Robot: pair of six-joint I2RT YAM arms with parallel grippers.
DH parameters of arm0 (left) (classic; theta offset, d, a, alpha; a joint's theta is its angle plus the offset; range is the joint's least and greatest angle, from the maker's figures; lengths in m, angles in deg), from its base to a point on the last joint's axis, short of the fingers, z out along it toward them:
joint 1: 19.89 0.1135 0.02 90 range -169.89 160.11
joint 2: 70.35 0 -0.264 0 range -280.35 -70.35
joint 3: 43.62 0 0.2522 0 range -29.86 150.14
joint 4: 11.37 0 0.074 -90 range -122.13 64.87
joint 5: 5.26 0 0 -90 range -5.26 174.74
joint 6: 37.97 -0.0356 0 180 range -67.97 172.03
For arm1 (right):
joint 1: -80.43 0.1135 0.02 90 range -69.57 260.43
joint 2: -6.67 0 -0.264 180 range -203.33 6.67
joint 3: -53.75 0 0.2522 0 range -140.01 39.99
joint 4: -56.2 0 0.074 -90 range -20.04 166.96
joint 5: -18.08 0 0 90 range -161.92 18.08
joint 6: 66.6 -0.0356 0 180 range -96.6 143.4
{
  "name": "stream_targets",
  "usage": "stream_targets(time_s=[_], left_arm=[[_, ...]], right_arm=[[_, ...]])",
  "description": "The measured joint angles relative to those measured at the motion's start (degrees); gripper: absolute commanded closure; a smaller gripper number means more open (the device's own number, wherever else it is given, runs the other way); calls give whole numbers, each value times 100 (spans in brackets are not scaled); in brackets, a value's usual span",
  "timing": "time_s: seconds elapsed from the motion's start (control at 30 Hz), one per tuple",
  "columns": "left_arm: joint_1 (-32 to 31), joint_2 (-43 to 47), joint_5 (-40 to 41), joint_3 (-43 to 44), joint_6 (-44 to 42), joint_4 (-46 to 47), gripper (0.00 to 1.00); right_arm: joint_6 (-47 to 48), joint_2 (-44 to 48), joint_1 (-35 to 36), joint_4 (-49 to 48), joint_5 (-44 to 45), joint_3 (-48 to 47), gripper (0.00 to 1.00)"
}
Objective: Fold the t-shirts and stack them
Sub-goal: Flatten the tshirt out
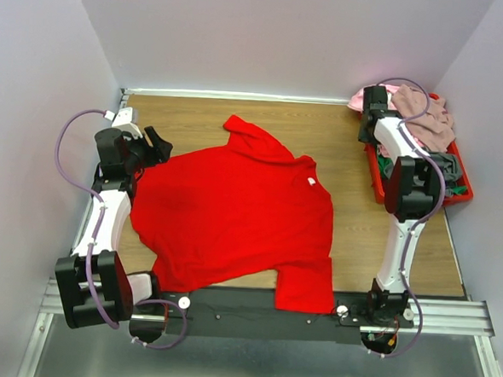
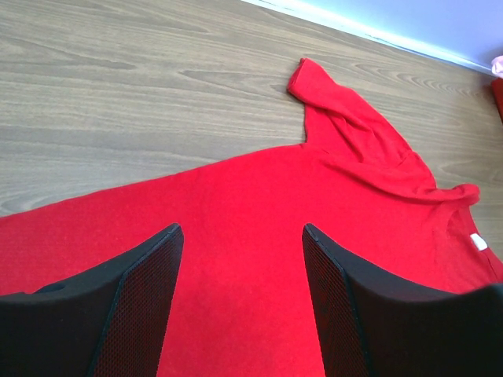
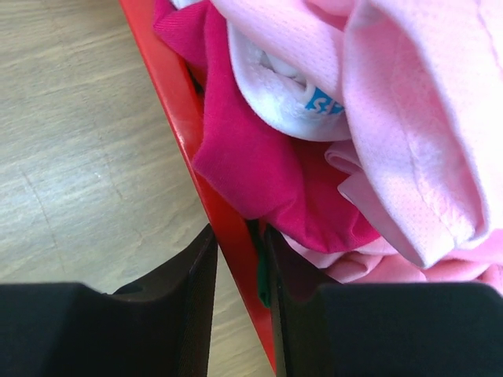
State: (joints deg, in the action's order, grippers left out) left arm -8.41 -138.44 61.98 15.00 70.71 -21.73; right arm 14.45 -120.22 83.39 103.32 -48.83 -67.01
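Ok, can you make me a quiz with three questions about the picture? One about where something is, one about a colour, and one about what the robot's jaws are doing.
1. Where is the heap of other shirts?
A. Under the table
B. In the red tray at the far right
C. On the floor

2. What colour is the t-shirt spread on the table?
A. Grey
B. Blue
C. Red

3. How do the jaws of the left arm stand?
A. Open, over the spread t-shirt
B. Shut on a sleeve
C. Shut on the tray

Answers:
1 B: pink and beige cloth is piled in the tray.
2 C: it is bright red all over.
3 A: the left wrist view shows a wide gap between them, with nothing held.
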Motion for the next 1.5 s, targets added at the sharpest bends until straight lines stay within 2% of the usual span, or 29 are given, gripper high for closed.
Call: stream_targets(time_s=[0.03,0.07,0.13,0.2,0.27,0.3,0.33,0.47,0.73,0.87,1.37,1.43,1.5], left_arm=[[0,0,0,0,0,0,30],[0,0,0,-2,0,0,30],[0,0,0,0,0,-2,30],[0,0,0,-2,0,0,30],[0,0,0,-2,0,0,30],[0,0,0,0,0,0,30],[0,0,0,0,0,0,30],[0,0,0,-2,0,0,30],[0,0,0,-2,-2,0,30],[0,0,0,-2,-2,0,30],[0,0,-2,-2,0,0,30],[0,0,-2,-2,0,0,30],[0,0,-2,-2,0,0,30]], right_arm=[[85,0,-13,4,-92,-9,61],[146,0,-31,7,-164,-11,59],[260,4,-68,-4,-337,-17,49],[404,4,-114,-9,-503,-17,35],[564,28,-149,-7,-660,-17,33],[638,55,-155,-2,-763,-17,26],[754,101,-157,-4,-874,-17,26],[1290,472,-151,-15,-1462,66,0],[2409,1847,44,-107,-2761,358,0],[2555,1969,85,-258,-2975,402,0],[2441,776,79,-280,-1128,1005,12],[2424,651,79,-280,-973,1005,20],[2400,570,79,-280,-916,1005,35]])
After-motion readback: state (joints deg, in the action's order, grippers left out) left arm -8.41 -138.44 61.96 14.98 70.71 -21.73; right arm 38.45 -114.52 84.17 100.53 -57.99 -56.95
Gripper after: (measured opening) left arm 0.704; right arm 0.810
